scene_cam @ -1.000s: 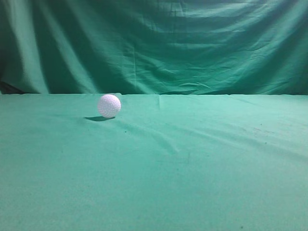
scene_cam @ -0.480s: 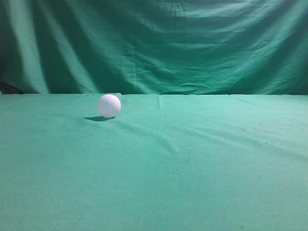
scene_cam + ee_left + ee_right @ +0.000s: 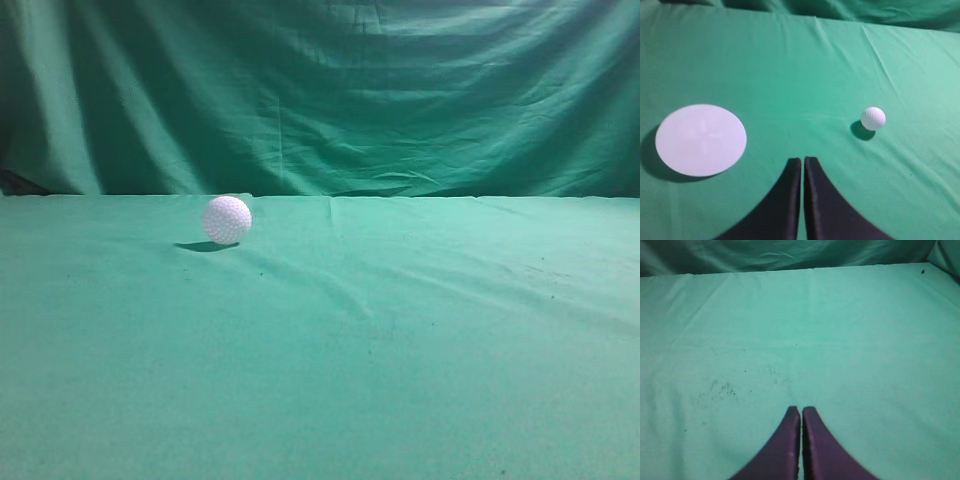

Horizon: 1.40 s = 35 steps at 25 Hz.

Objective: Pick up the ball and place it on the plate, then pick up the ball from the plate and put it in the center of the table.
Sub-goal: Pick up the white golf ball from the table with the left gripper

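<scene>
The ball (image 3: 227, 220) is sitting on the table (image 3: 420, 360), toward the far edge and left of the middle in the exterior view, casting a small shadow to its left on the cloth. Nothing is touching it. Behind the table the backdrop (image 3: 380, 100) is hanging in loose folds, darker green than the tabletop.

In the left wrist view the ball (image 3: 873, 118) is lying up and to the right of the left gripper (image 3: 803, 161), well apart from it. The plate (image 3: 701, 139) — a flat white disc with a faint cross moulded in its face — is resting on the cloth to the left of that gripper, also apart from it, and is bare on top. Ball and plate are lying on opposite sides of the gripper, well apart from each other. The left gripper's two dark fingers are pressing tip to tip with only a hairline seam between them, and they are holding nothing.

In the right wrist view the right gripper (image 3: 801, 410) is hanging over bare cloth — its fingers are likewise meeting at the tips with the thinnest of gaps, and gripping nothing. A scatter of small dark specks (image 3: 720, 388) is marking the cloth up and to the left of it. Neither ball nor plate is showing in this view.
</scene>
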Tool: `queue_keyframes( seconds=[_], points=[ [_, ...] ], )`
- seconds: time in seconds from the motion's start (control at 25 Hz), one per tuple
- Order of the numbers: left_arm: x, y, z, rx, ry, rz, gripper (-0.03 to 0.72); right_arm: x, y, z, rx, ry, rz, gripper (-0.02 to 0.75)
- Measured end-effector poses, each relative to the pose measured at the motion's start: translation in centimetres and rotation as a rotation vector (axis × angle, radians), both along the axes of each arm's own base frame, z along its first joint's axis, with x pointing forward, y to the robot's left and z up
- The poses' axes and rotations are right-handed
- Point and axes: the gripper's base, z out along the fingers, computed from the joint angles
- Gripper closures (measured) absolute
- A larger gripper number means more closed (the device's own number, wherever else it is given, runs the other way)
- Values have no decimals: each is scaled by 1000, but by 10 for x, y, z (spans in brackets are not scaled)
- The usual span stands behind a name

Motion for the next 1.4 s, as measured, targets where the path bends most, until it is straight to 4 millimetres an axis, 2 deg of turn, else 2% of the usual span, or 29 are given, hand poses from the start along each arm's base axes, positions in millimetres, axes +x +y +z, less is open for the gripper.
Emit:
queue_keyframes(
  seconds=[0.12, 0.36, 0.52, 0.76, 1.0, 1.24, 1.4],
  points=[
    [5, -3, 1, 3, 53, -27, 688, 0, 0, 0, 0, 0, 0, 738],
    [12, -11, 9, 150, 230, -201, 688, 0, 0, 0, 0, 0, 0, 738],
    [21, -17, 20, 119, 277, -239, 688, 0, 0, 0, 0, 0, 0, 738],
    [42, -20, 10, 137, 362, -279, 688, 0, 0, 0, 0, 0, 0, 738],
    [78, -30, 0, 159, 411, -332, 688, 0, 0, 0, 0, 0, 0, 738],
    [117, -72, -10, 243, 363, -453, 688, 0, 0, 0, 0, 0, 0, 738],
    [146, -100, -21, 291, 423, -500, 688, 0, 0, 0, 0, 0, 0, 738]
  ],
)
